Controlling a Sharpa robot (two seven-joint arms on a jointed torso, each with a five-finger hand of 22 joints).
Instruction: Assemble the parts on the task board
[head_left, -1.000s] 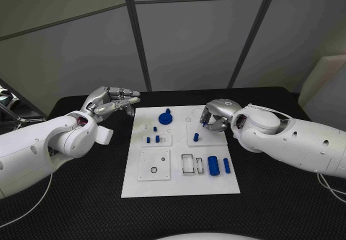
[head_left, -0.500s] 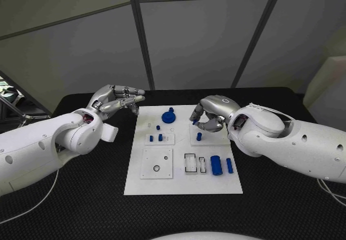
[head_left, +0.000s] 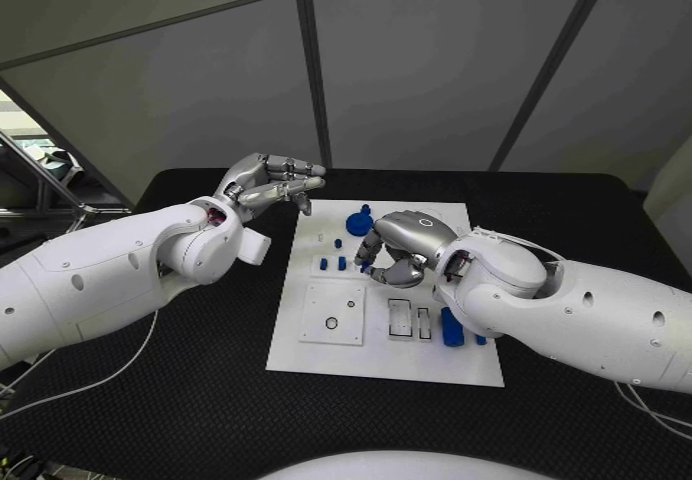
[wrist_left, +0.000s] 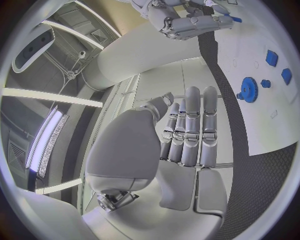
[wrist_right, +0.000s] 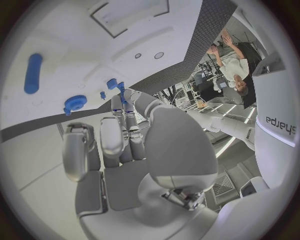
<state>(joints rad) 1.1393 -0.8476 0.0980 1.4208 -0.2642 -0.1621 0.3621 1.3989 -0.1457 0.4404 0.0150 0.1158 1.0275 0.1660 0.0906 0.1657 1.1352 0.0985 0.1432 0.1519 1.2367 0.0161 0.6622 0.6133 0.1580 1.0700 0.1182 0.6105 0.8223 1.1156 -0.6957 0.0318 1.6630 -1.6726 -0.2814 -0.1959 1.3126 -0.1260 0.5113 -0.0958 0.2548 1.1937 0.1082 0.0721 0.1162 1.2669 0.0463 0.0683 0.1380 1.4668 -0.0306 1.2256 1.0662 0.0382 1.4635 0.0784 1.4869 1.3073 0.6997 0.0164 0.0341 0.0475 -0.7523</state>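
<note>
The white task board (head_left: 310, 360) lies in the middle of the black table. A blue gear (head_left: 361, 222) sits at its far end and small blue pegs (head_left: 333, 264) stand in a raised plate on its left side. My right hand (head_left: 395, 246) hovers over the middle of the board with its fingers curled, and it pinches a small blue peg (wrist_left: 234, 19) at its fingertips. In the right wrist view that hand (wrist_right: 125, 150) points toward the gear (wrist_right: 75, 103). My left hand (head_left: 274, 185) is raised beside the board's far left corner, fingers stretched out, holding nothing.
A large blue cylinder (head_left: 451, 328) and a slimmer one (head_left: 480, 338) lie on the board's near right part. Beside them are a slotted plate (head_left: 408, 320) and a square plate with a ring (head_left: 335, 312). Black table mat surrounds the board.
The camera has shifted. Against the board, my right hand has moved from the far right part toward the middle. My left hand stays raised at the far left corner.
</note>
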